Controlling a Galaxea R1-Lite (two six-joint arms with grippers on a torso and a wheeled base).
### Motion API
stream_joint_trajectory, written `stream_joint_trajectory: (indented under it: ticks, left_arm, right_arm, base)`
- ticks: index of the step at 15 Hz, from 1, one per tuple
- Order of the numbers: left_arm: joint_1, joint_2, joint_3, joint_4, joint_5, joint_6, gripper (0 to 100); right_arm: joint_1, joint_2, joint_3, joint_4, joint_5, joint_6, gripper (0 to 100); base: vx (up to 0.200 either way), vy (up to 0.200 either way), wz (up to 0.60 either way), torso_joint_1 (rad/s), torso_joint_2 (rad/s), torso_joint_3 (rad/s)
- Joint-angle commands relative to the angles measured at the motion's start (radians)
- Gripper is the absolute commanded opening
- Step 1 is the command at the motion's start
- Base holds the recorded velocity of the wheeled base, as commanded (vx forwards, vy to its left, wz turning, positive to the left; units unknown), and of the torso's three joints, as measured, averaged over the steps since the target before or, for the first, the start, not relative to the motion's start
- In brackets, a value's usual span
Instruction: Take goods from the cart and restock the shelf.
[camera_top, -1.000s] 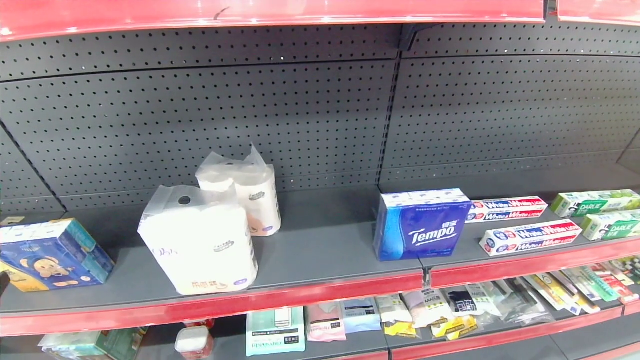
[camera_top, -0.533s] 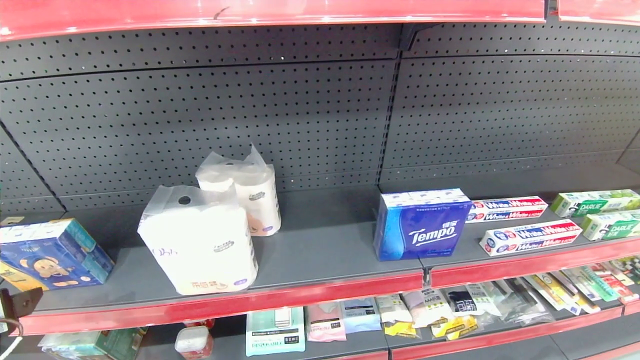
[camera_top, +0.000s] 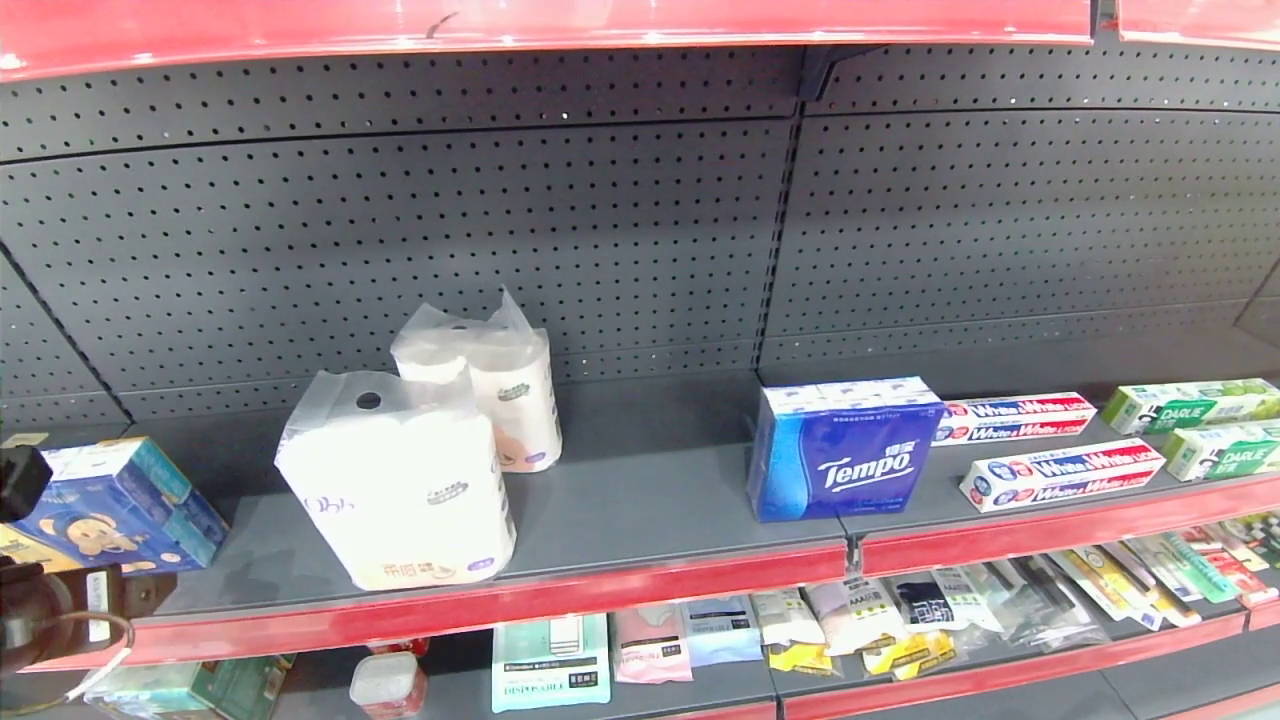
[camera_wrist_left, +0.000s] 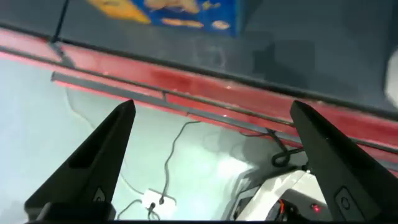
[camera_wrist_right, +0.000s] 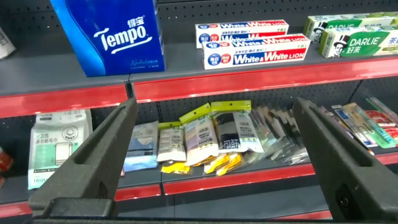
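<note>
Bright, even light overexposes the white roll pack (camera_top: 395, 495).

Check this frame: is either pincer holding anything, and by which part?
Nothing is held: the left pincer and the right pincer both stand open with empty gaps.

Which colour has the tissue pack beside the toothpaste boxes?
The tissue pack is blue with white lettering, clearest in the head view.

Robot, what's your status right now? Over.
Open and empty: left claw, right claw. No goods picked yet. The shelf has free space between the white roll pack and the blue tissue pack. Nothing in the way.
</note>
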Motion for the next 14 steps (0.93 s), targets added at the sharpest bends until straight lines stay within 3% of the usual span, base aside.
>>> stream_joint_trajectory:
  ticks: [1, 6, 9, 14]
  left_arm:
    - [-0.025, 0.062, 0.000, -0.043, -0.022, -0.008, 100]
    - [-0.056, 0.137, -0.004, -0.051, -0.025, -0.014, 100]
    - [-0.083, 0.214, -0.007, -0.141, -0.032, -0.055, 100]
    - [-0.120, 0.280, -0.014, -0.182, -0.034, -0.060, 100]
  right_arm:
    - [0.000, 0.001, -0.001, 0.000, 0.000, 0.000, 100]
    - [0.000, 0.001, 0.001, 0.000, 0.000, 0.000, 100]
    - [0.000, 0.001, 0.001, 0.000, 0.000, 0.000, 100]
    - [0.000, 0.001, 0.001, 0.000, 0.000, 0.000, 100]
  base:
    - [0.000, 0.000, 0.00, 0.000, 0.00, 0.000]
    - [0.000, 0.000, 0.00, 0.000, 0.00, 0.000]
    - [0.000, 0.000, 0.00, 0.000, 0.00, 0.000]
    - [0.000, 0.000, 0.00, 0.000, 0.00, 0.000]
